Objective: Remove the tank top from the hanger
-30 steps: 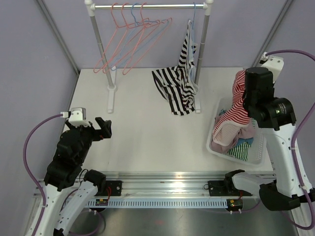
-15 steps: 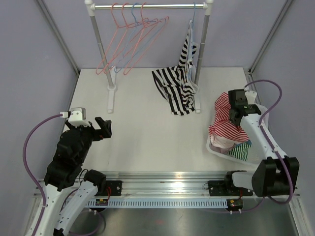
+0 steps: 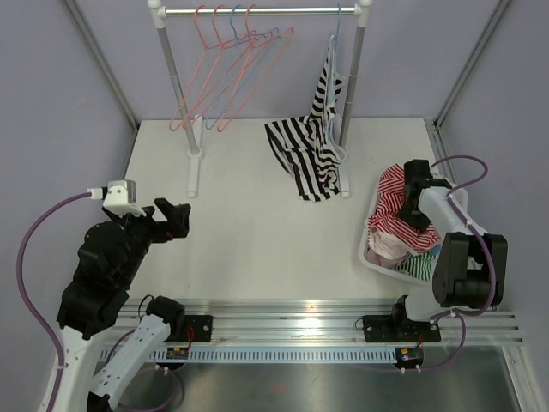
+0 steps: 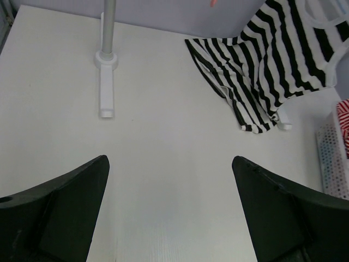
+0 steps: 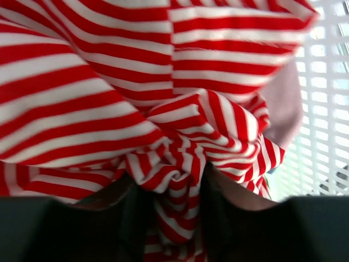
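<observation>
Nearest to me, at the lower left of the overhead view, the left claw (image 3: 177, 221) hung above the counter (image 3: 249, 249) with its fingers spread wide and nothing between them. Its own camera looked across bare white surface towards the rack.

At the right edge of the frame a white basket (image 3: 371, 262) sat on the counter, heaped with clothes. A red-and-white striped top (image 3: 390, 202) lay uppermost, with something pink (image 3: 386, 247) and a bit of green-striped cloth (image 3: 418, 266) under it. The right claw (image 3: 415, 210) was pushed down into that red top. From its wrist camera a knot of the red stripes bunched between the dark fingers, filling nearly the whole picture. I could not tell whether they were pinching it or only lying loosely around it.

Further back, right of centre, the black-and-white striped tank top (image 3: 304, 154) was on its pale blue hanger (image 3: 336, 39) at the right end of the rail (image 3: 257, 11). It sagged so low that its lower part pooled on the counter. The rack's right post (image 3: 353, 77) stood just beside it, and the cloth lay across part of that post's foot (image 4: 281, 124).

At the upper left, a cluster of bare pink and blue hangers (image 3: 232, 69) hung tilted near the left post (image 3: 176, 77).
</observation>
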### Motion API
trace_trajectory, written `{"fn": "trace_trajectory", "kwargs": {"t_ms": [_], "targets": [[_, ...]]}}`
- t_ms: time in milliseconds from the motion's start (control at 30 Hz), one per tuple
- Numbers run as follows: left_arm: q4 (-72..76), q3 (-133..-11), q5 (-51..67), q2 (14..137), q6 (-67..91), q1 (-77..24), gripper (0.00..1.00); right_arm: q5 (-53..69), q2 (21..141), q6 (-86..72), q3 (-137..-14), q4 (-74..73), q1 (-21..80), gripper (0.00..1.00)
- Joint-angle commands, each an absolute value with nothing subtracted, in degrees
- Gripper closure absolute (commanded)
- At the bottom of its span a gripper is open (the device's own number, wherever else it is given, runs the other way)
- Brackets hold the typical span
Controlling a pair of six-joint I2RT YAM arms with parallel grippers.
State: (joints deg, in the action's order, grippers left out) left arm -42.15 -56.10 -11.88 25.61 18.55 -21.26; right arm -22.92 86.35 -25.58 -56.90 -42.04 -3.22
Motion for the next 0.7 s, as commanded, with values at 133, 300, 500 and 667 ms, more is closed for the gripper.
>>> {"fn": "trace_trajectory", "kwargs": {"t_ms": [133, 300, 500, 667], "targets": [[-41.84, -67.23, -2.56, 33.46, 23.72, -21.18, 0.01, -25.3, 75.95, -27.86, -66.78, -54.56, -3.25, 0.27], [-37.81, -70.66, 4.04, 39.19, 28.56, -21.18, 0.01, -31.63, 72.86, -24.36, -76.72, -59.58, -3.25, 0.0], [-36.73, -74.44, 2.65, 45.43, 29.8, -24.59, 0.01, -9.09, 67.78, -17.42, -81.65, -56.8, -3.16, 0.01], [-39.63, -74.97, -4.74, 47.28, 25.59, -28.12, 0.01, 16.5, 64.86, -21.7, -85.41, -43.25, -3.16, 0.03]]}}
